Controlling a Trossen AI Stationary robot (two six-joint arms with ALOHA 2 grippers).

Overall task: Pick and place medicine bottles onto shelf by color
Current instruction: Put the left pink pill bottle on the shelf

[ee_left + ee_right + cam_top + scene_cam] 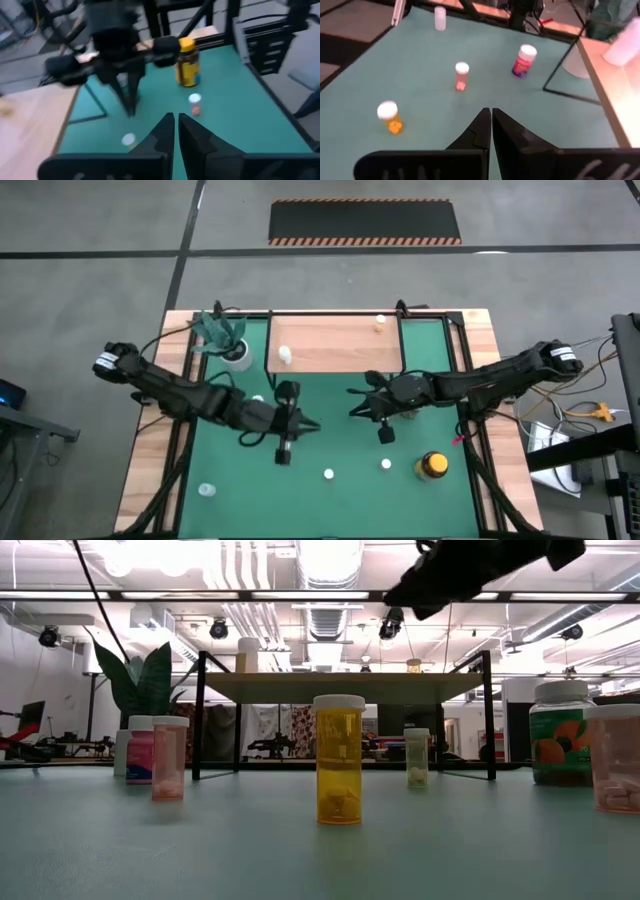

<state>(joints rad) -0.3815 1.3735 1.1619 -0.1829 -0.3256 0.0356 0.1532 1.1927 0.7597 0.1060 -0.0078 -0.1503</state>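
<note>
Hovering over the green mat (350,500) just in front of the low light-wood shelf on thin black legs (335,345), the left gripper (175,131) and the right gripper (490,125) both have their fingers pressed together and hold nothing. 2 small white-capped bottles stand on the shelf, one (285,356) near its front left, the other (380,322) at its back right. On the mat stand an orange white-capped bottle (339,760), a dark yellow-lidded jar (433,465), a pink bottle (170,758) and a greenish white-lidded jar (562,733)
</note>
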